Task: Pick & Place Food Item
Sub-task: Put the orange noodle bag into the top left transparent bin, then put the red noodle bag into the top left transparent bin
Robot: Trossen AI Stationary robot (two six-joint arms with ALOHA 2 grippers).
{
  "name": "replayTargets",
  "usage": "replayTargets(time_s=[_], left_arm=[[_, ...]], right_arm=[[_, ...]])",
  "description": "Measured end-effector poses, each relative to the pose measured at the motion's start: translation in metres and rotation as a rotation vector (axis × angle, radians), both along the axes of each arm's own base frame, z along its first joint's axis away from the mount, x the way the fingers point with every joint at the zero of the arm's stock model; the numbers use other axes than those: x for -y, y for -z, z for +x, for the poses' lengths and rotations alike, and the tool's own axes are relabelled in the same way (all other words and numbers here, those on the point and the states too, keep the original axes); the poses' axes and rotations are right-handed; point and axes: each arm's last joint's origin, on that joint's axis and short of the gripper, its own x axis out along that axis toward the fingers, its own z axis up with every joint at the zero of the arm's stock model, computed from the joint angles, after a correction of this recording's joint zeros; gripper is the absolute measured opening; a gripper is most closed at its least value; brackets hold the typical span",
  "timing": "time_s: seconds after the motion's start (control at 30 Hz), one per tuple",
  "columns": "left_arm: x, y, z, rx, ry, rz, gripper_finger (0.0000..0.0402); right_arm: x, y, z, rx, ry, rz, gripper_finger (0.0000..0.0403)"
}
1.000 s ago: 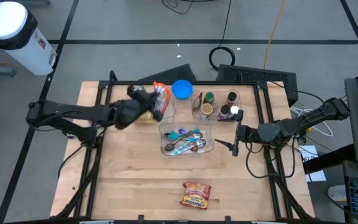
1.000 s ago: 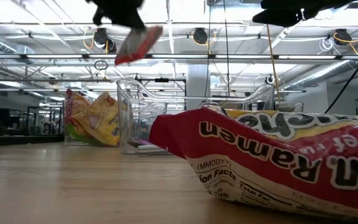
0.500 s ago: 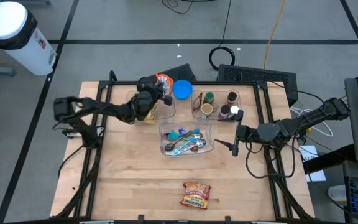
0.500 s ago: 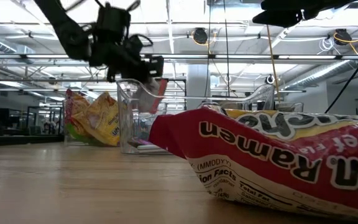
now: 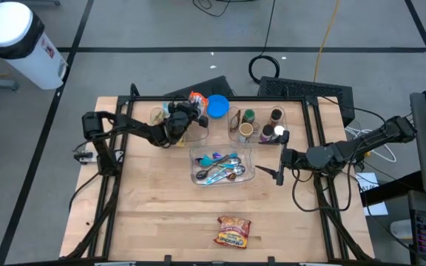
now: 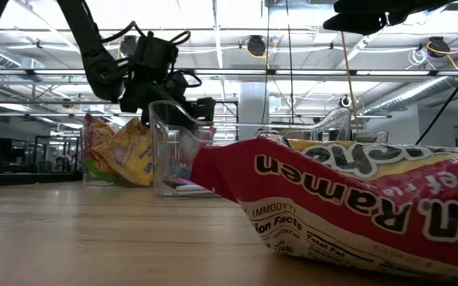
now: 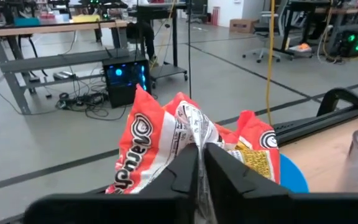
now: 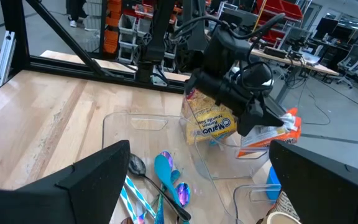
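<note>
gripping orange packet [image 7: 166, 140], left gripper [image 7: 199, 169]; "ramen" pack [image 6: 356, 206] near.

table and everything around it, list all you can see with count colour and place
ramen packet: one, red and yellow, flat on the near part of the table
orange packet: one, orange and white, pinched in the left gripper over the far left bin
yellow packet: one, yellow, inside the far left bin
clear bins: three, see-through, grouped at the far middle of the table
spoons: several, teal and silver, in the middle bin
bottles and cups: a few, dark and tan, in the far right bin
blue bowl: one, blue, far edge of the table
table: one, light wood
white bin: one, white, on the floor at far left
left gripper: shut on the orange packet
right gripper: open, idle at the table's right side
</note>
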Motion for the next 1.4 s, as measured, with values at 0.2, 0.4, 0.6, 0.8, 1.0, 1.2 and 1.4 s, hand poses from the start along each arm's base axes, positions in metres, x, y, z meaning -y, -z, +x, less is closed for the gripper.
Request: replayTargets(time_s=[0.2, 0.4, 0.6, 0.8, 1.0, 1.2, 1.4], left_arm=[[0.005, -0.001, 0.002, -0.007, 0.013, 0.005, 0.0120], [0.016, -0.016, 0.003, -0.047, 0.056, 0.070, 0.0202], [0.036, -0.054, -0.002, -0.050, 0.112, 0.179, 0.0249], [0.070, -0.095, -0.011, 0.077, 0.250, 0.228, 0.0264], [0.120, -0.119, -0.012, 0.208, 0.665, 0.266, 0.0257], [0.172, -0.127, -0.009, 0.239, 0.962, 0.221, 0.0253], [0.221, -0.103, 0.000, 0.100, 1.139, 0.093, 0.0255]], right_arm=[[0.000, 0.000, 0.000, 0.000, -0.001, 0.000, 0.0380], [0.000, 0.000, 0.000, 0.000, 0.000, 0.000, 0.0380], [0.000, 0.000, 0.000, 0.000, 0.000, 0.000, 0.0380], [0.000, 0.000, 0.000, -0.001, -0.001, -0.001, 0.0380], [0.000, 0.000, 0.000, -0.001, -0.001, 0.000, 0.0380], [0.000, 0.000, 0.000, 0.001, 0.000, 0.002, 0.0380], [0.000, 0.000, 0.000, 0.001, 0.000, 0.003, 0.0380]])
